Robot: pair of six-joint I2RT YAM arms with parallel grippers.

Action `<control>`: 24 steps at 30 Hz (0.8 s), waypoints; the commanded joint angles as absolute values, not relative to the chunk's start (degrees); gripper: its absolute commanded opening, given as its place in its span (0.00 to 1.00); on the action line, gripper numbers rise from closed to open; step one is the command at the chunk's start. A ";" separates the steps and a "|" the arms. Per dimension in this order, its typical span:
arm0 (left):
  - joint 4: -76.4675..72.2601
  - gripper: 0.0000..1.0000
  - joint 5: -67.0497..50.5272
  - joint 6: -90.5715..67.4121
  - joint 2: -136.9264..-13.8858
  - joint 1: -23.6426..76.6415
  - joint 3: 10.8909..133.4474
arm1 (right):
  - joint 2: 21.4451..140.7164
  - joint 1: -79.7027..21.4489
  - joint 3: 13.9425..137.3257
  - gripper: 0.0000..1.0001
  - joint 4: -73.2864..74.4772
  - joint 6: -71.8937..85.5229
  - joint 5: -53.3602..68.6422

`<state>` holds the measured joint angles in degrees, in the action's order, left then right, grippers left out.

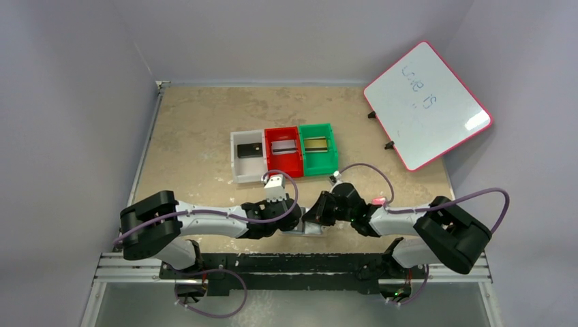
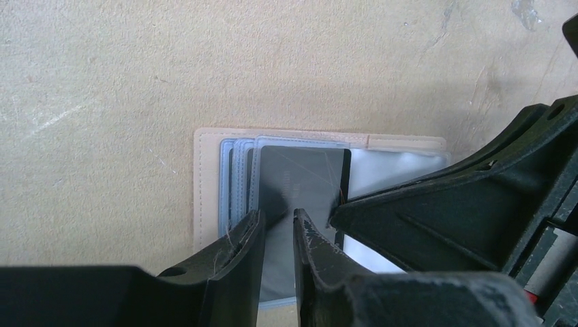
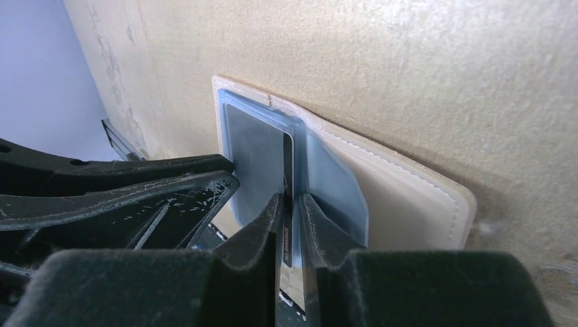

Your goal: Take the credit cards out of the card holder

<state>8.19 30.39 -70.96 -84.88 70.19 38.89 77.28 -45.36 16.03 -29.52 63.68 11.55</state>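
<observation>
Wallet (image 2: 204, 197) lies open near the front edge of the bench (image 2: 102, 102), tan cover down and blue pockets up, so the cards can slide out sideways. Your right fingers (image 3: 290, 204) are slightly apart at the edge of one dark card (image 2: 303, 177) that sits partly out of its pocket, a position suited to drawing it free. Your left fingers (image 2: 277, 221) come down over the same pocket with only a narrow gap between them, probably to hold the wallet steady. I cannot tell whether they nip anything or merely press.

By count: one wallet and one card in it that shows. Several pocket edges overlap, too close to number. Farther back stand three bins side by side, a clear bin (image 1: 237, 167), a red bin (image 1: 294, 160) and a green bin (image 1: 330, 153). Each has one card inside: a black card (image 1: 249, 149), a silvery card (image 1: 283, 146) and a gold card (image 1: 315, 144). That sorting suggests the dark card is the last.
</observation>
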 commanded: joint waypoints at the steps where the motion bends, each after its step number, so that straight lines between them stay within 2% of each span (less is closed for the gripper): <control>1: 11.58 0.21 29.40 -71.73 -86.88 70.31 38.94 | 76.16 -45.57 13.98 0.17 -32.11 68.05 8.97; 9: 11.06 0.18 28.77 -71.72 -88.08 70.31 39.18 | 78.67 -45.60 13.28 0.16 -42.35 66.82 14.81; 15: 12.64 0.16 29.46 -71.90 -87.86 70.37 39.45 | 76.93 -45.59 12.98 0.07 -39.71 67.66 11.78; 17: 13.56 0.16 30.06 -72.11 -87.67 70.39 39.37 | 75.01 -45.60 12.56 0.07 -37.95 67.95 10.41; 20: 14.33 0.16 30.64 -72.00 -87.64 70.34 39.47 | 72.37 -45.36 11.96 0.13 -36.67 67.35 10.12; 24: 14.50 0.15 30.73 -71.79 -88.45 70.38 39.89 | 70.87 -45.17 11.64 0.06 -39.05 66.73 12.63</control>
<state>8.95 31.38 -71.44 -86.11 70.19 39.83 72.60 -45.32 11.88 -36.18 67.05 11.55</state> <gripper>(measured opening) 0.155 0.086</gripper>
